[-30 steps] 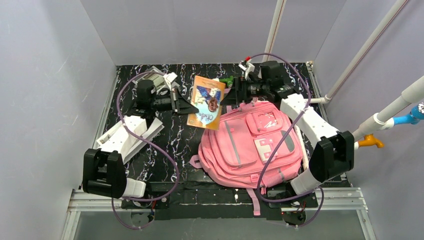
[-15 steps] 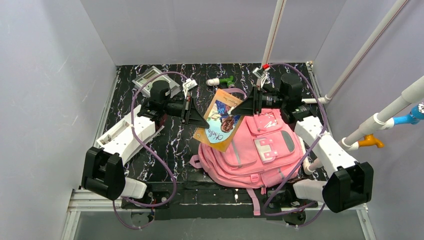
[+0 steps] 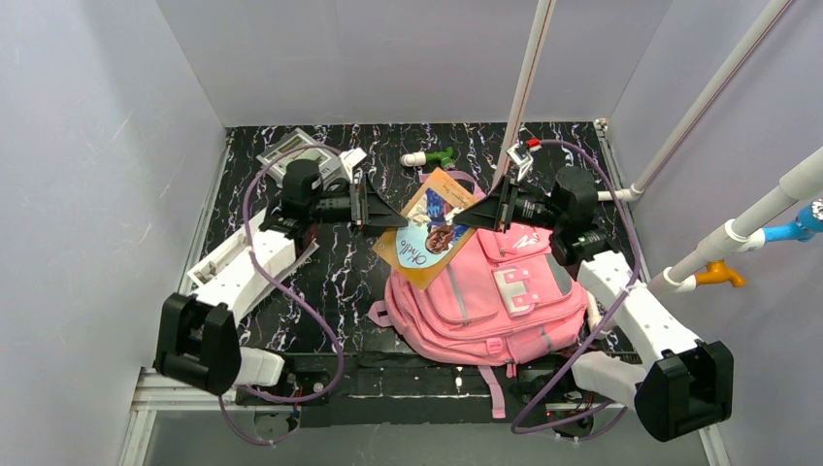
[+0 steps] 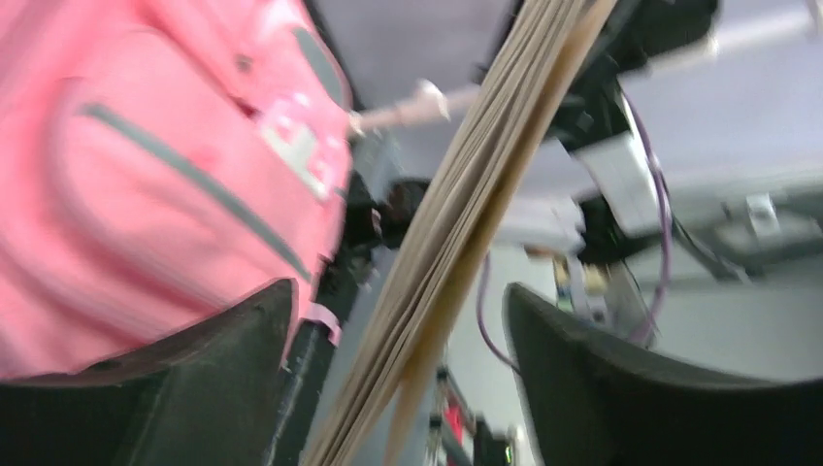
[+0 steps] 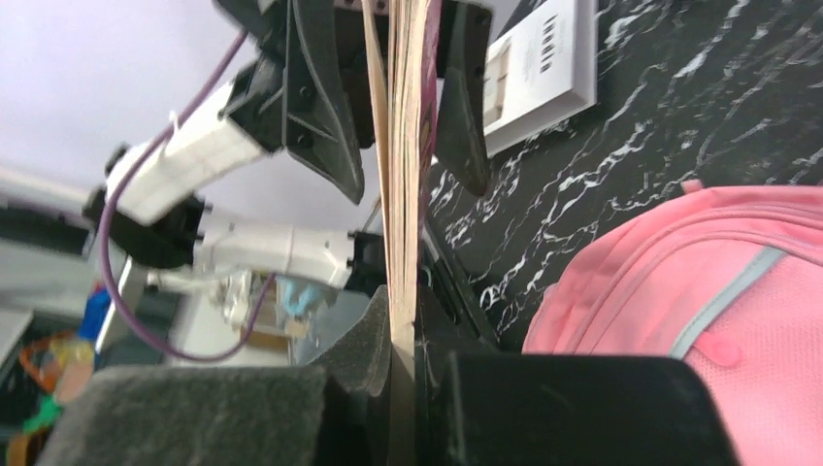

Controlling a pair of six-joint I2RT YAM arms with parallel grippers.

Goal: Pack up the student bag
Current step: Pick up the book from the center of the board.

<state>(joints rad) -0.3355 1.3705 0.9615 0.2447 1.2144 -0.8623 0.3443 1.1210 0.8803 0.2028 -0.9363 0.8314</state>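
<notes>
The student bag (image 3: 485, 291), a pink backpack with a grey stripe, lies flat on the black marbled table (image 3: 335, 267), front side up. An orange-covered picture book (image 3: 427, 228) hangs in the air over the bag's upper left corner, between both grippers. My right gripper (image 3: 466, 216) is shut on the book's right edge; the right wrist view shows the book (image 5: 400, 175) clamped between its pads (image 5: 374, 340). My left gripper (image 3: 394, 219) stands open around the book's left edge, and in its wrist view the book (image 4: 466, 223) passes between the spread fingers (image 4: 223, 379) without touching them.
A grey calculator (image 3: 291, 150) and a white box (image 3: 349, 158) lie at the back left. A white and green tap (image 3: 429, 156) lies at the back middle. White pipes (image 3: 529, 68) rise at the back right. Purple cables loop around both arms.
My left gripper, shut on the book a moment ago, has opened. My right gripper has closed on the book's other edge. The book has shifted right, over the bag.
</notes>
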